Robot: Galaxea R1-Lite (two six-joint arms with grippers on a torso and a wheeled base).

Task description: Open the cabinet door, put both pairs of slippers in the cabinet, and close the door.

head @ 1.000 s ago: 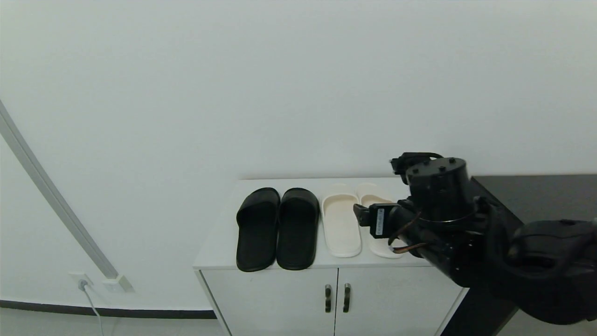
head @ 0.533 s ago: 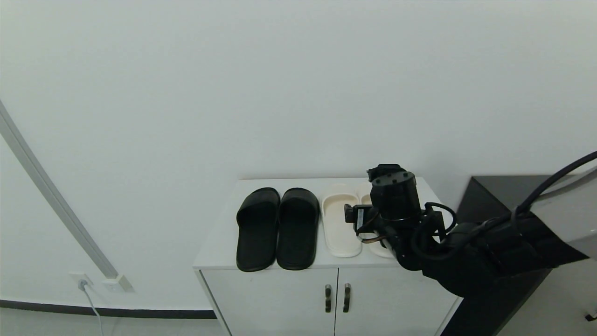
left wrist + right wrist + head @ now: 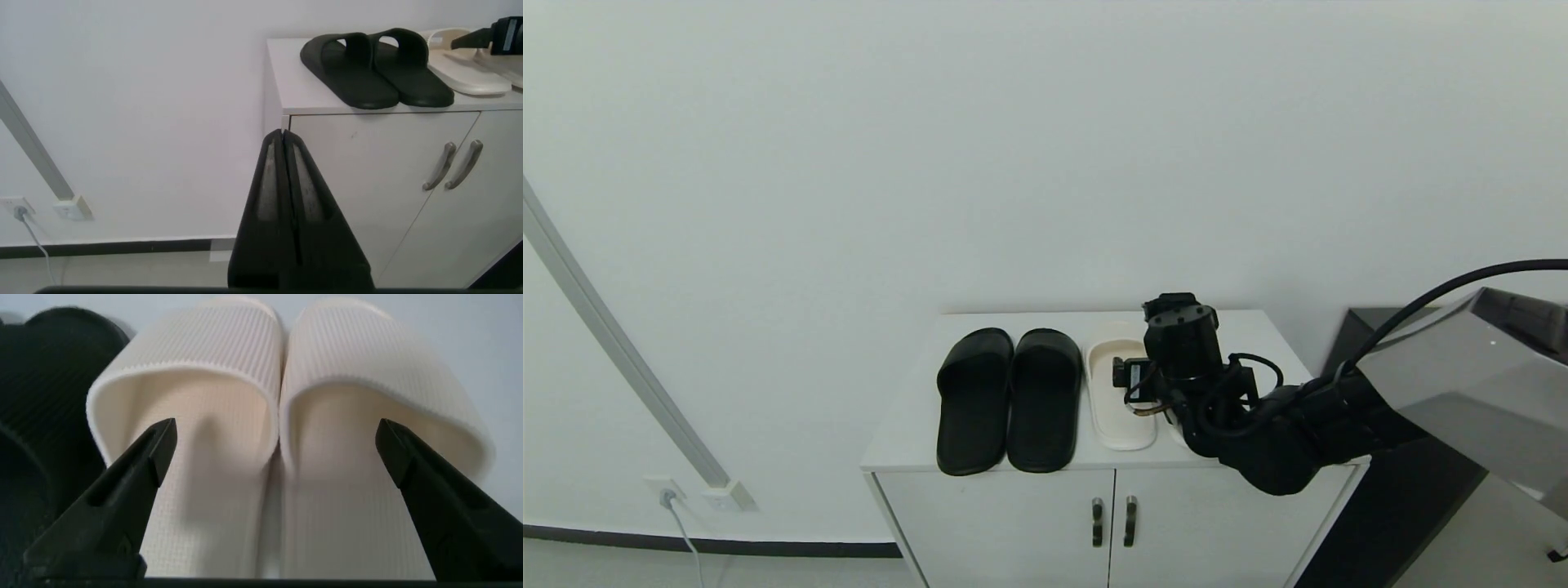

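While side-by-side, ribbed cream slippers [image 3: 214, 369]

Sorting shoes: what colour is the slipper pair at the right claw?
Cream-white ribbed rubber slippers; right wrist view.

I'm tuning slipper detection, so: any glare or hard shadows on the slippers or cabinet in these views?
Head view: soft, even light, no glare on the cabinet top; the black slippers show little shading. Right wrist view: white slippers evenly lit, faint shade under their straps, the open right gripper a dark silhouette. Left wrist view: door handles catch a mild sheen.
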